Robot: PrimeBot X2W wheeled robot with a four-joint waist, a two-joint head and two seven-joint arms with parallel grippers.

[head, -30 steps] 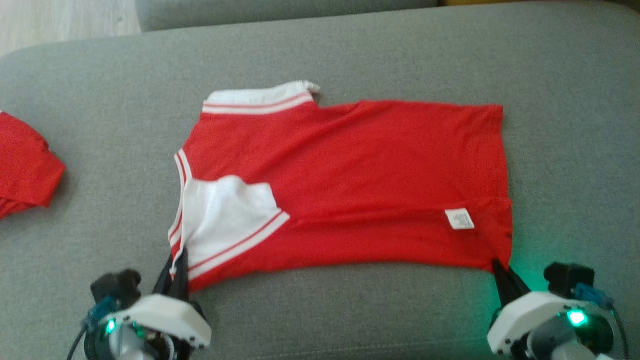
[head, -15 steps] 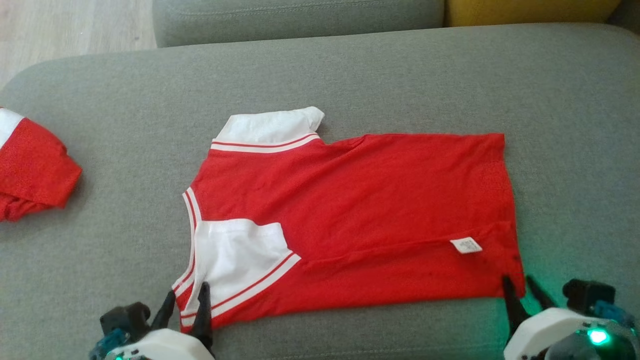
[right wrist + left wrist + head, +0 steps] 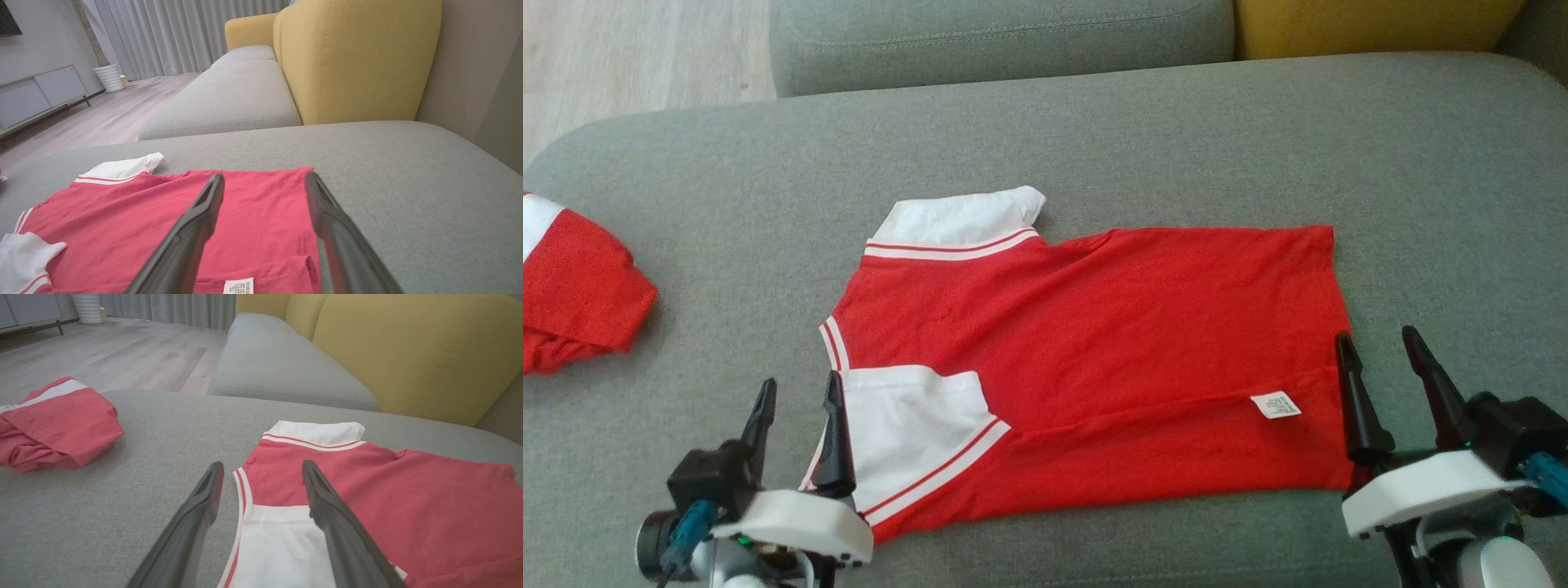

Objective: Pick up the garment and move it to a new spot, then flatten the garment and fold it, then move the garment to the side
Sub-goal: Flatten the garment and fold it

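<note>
The garment [image 3: 1094, 343], a red shirt with white sleeves and striped trim, lies flat on the grey sofa cushion [image 3: 1094, 139]. One white sleeve [image 3: 907, 425] is folded onto its near left corner, and a white label [image 3: 1274, 406] shows near the right hem. My left gripper [image 3: 800, 380] stands open over that left edge, holding nothing; the left wrist view has its fingers [image 3: 261, 464] straddling the striped edge of the garment [image 3: 408, 506]. My right gripper [image 3: 1376, 335] is open at the right hem, and its wrist view [image 3: 264, 176] looks along the garment [image 3: 143, 212].
Another red and white garment [image 3: 572, 286] lies bunched at the cushion's left end. A second grey seat [image 3: 1005, 41] and yellow backrests [image 3: 1372, 24] lie beyond, with wooden floor [image 3: 637, 49] at the far left. Bare cushion surrounds the shirt.
Both grippers have opened and let go of the garment's near edge, then risen above it. The garment stays flat. The camera has tilted, shifting the whole picture.
</note>
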